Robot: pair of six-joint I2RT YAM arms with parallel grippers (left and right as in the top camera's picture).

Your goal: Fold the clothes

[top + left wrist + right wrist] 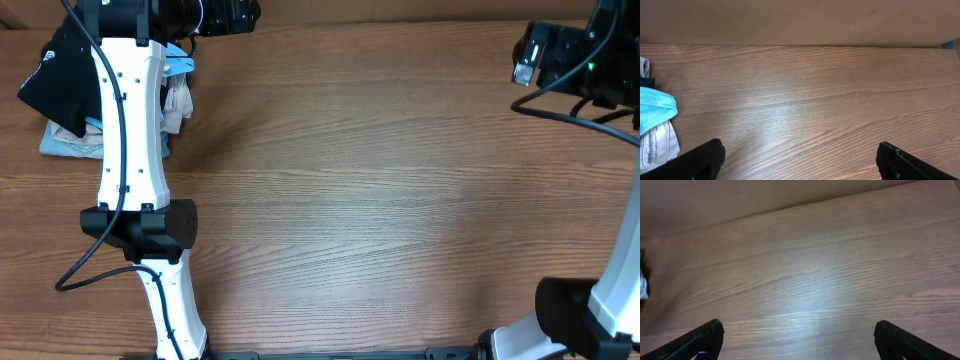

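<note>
Overhead: black garment left of wide left jaws; untouched

Robot lab bench, seemingly; wood-grain table; two cabled arms mounted at it.

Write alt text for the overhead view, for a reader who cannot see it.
A black garment lies heaped with a light blue piece and beige clothes at the top left of a wooden table, partly hidden by the white left arm. The right arm stands at the right edge.
</note>
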